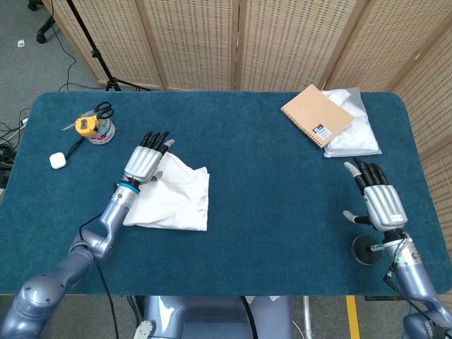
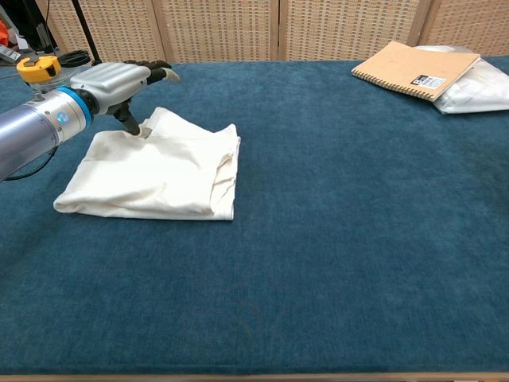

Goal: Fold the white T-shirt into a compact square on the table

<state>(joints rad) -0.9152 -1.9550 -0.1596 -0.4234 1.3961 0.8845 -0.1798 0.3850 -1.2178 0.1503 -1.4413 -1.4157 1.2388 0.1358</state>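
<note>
1. The left hand [image 1: 146,163] lies flat over the far left corner of the white T-shirt [image 1: 173,194], fingers stretched out and holding nothing; in the chest view its thumb [image 2: 130,123] reaches down and appears to touch the cloth, though contact is hard to confirm from this angle.
2. The right hand [image 1: 380,200] hovers near the table's right edge, well apart from the shirt, fingers spread and empty, just above a round dark base [image 1: 368,250].
3. The white T-shirt sits folded into a rough square on the left half of the blue table [image 1: 268,205], its far corner slightly rumpled and its right edge showing stacked layers.
4. At the far right corner, a brown spiral notebook [image 1: 317,115] rests partly on a white folded bundle [image 1: 352,127].
5. At the far left, a small container with a yellow tape measure and scissors [image 1: 95,124] stands near a small white object [image 1: 58,160] on a cable.
</note>
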